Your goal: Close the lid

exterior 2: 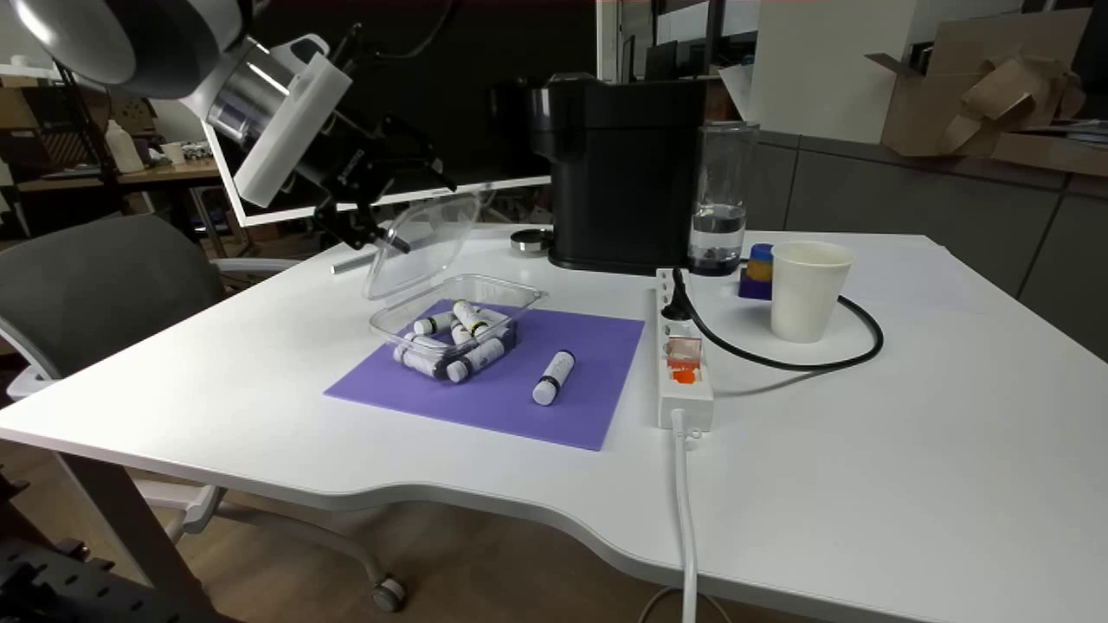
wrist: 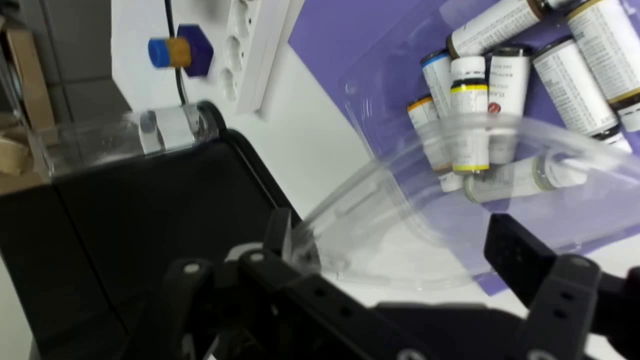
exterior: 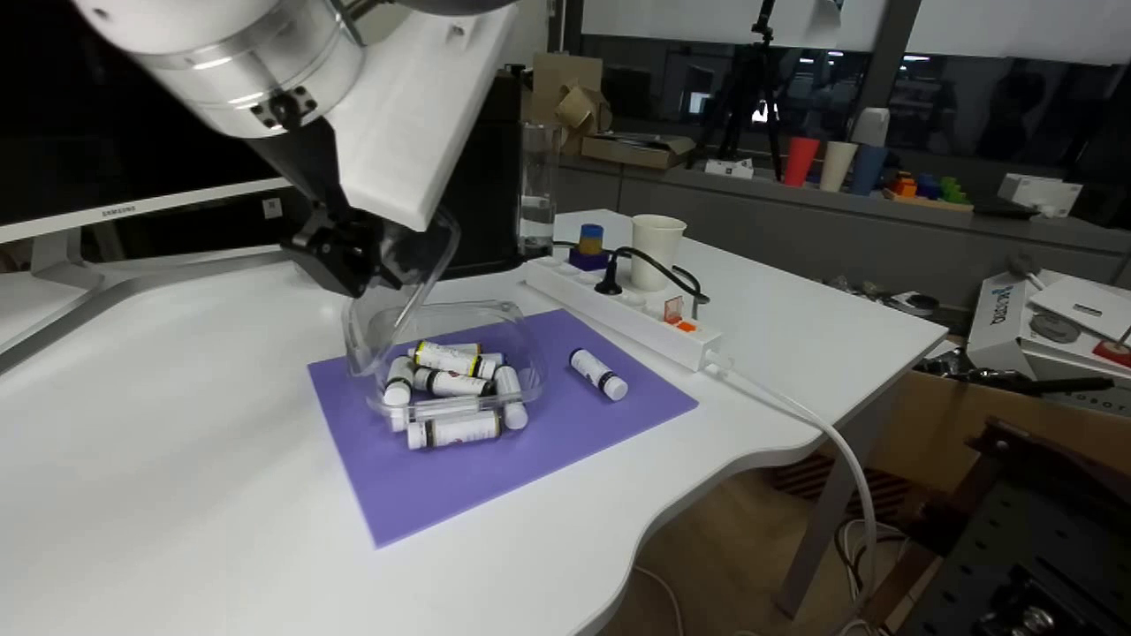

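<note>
The clear lid (exterior: 382,320) (exterior 2: 424,247) (wrist: 350,220) is raised and tilted at the back edge of a clear plastic container (exterior: 528,353) (exterior 2: 524,298) (wrist: 367,102). Several small white-labelled bottles (exterior: 451,383) (exterior 2: 479,356) (wrist: 470,127) show at the container. My gripper (exterior: 375,278) (exterior 2: 422,210) (wrist: 392,237) is open, with its fingers spread wide and nothing held between them. It is at the upper outer side of the lid. In the wrist view the left fingertip is close to the lid's corner; I cannot tell whether it touches.
A purple mat (exterior: 442,495) (exterior 2: 563,424) (wrist: 330,45) lies under the container, with a single bottle (exterior: 599,374) (exterior 2: 554,377) on it. A tall black machine (exterior 2: 623,173) (wrist: 150,225), power strip (exterior: 618,305) (exterior 2: 684,389), paper cup (exterior: 656,252) (exterior 2: 809,290) and monitor (exterior: 132,115) stand nearby.
</note>
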Controlling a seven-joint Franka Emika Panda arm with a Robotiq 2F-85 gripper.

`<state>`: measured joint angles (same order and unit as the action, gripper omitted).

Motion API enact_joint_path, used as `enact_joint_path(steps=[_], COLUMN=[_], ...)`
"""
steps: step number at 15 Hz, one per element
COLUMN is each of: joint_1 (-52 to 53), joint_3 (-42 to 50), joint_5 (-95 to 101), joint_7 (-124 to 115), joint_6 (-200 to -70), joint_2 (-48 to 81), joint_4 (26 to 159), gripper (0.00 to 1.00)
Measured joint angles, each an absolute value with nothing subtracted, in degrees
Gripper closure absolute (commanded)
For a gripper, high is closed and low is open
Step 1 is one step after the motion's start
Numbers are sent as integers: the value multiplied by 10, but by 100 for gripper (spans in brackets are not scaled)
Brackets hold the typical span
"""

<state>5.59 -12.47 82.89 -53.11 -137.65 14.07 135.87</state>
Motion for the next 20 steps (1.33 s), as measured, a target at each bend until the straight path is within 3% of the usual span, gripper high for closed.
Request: enact_joint_path(steps=[8,12,20], joint_1=[5,-43,-40], joint_3=[-50,-57,-57], joint_5=[580,409,73], joint_7=[-464,-338,-11], joint_6=[-1456,-1503,-1485], joint_2=[146,163,163], joint_4=[1358,1359,1361], gripper=[0,0,0])
